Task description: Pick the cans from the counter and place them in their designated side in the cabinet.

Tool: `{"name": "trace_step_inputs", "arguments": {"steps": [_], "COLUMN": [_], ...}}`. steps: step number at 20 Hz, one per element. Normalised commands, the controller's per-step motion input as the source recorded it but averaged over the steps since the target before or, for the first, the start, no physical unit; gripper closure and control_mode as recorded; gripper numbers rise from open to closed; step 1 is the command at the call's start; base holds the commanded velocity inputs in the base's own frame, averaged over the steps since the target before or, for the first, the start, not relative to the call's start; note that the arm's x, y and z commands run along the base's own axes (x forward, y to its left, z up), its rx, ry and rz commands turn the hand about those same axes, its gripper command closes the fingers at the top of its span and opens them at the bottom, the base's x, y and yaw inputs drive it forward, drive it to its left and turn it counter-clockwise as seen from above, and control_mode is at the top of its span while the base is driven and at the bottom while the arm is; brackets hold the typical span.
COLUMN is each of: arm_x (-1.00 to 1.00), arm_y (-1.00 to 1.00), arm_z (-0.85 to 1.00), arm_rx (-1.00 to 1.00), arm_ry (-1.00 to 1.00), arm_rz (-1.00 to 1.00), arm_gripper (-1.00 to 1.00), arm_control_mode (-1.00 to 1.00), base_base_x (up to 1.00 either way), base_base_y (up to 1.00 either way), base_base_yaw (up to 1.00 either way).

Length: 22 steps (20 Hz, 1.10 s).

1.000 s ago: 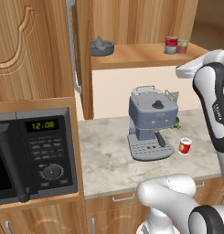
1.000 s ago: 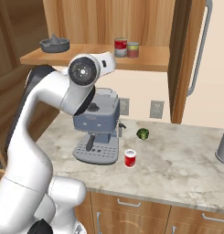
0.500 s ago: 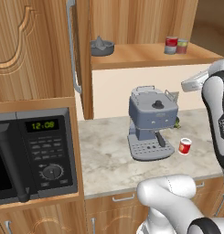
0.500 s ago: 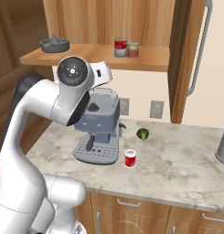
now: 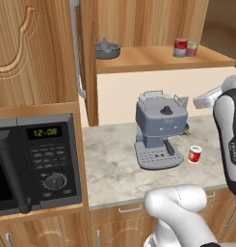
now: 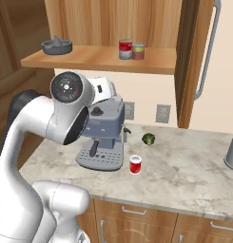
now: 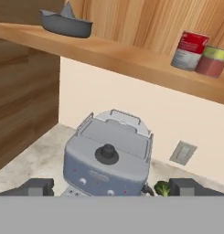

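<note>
A bright red can (image 6: 135, 164) with a white label stands upright on the marble desk (image 6: 184, 175), at about four o'clock from the grey espresso machine (image 6: 102, 137) and just beside its drip tray. A small green broccoli floret (image 6: 148, 139) lies at three o'clock from the machine, near the back wall. On the cabinet (image 6: 113, 28) shelf above, a darker red can (image 6: 125, 49) with a grey band stands touching a greenish-labelled can (image 6: 138, 51) at its three o'clock — both upright. A grey juicer (image 6: 56, 45) sits at the shelf's nine o'clock end. The cabinet door (image 6: 199, 61) — long silver bar handle — hangs open. The white arm's wrist (image 6: 70, 109) overlaps the machine's left side.
</note>
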Motion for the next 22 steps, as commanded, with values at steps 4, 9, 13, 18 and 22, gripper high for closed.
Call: {"name": "trace_step_inputs", "arguments": {"steps": [4, 9, 13, 18, 22], "arm_x": [-0.16, -0.17, -0.20, -0.29, -0.25], "arm_y": [-0.18, -0.32, -0.32, -0.17, -0.07], "arm_z": [-0.29, -0.17, -0.22, -0.29, -0.30], "arm_rx": [0.00, 0.01, 0.00, 0.00, 0.00], "arm_ry": [0.05, 0.16, 0.21, 0.21, 0.06], "arm_rz": [-0.21, -0.06, 0.00, -0.01, -0.04], "arm_gripper": [-1.00, -1.00, -1.00, -1.00, -1.00], "arm_control_mode": [-1.00, -1.00, -1.00, -1.00, -1.00], "base_base_x": [0.00, 0.00, 0.00, 0.00, 0.00], "base_base_y": [0.00, 0.00, 0.00, 0.00, 0.00], "base_base_yaw": [0.00, 0.00, 0.00, 0.00, 0.00]}}
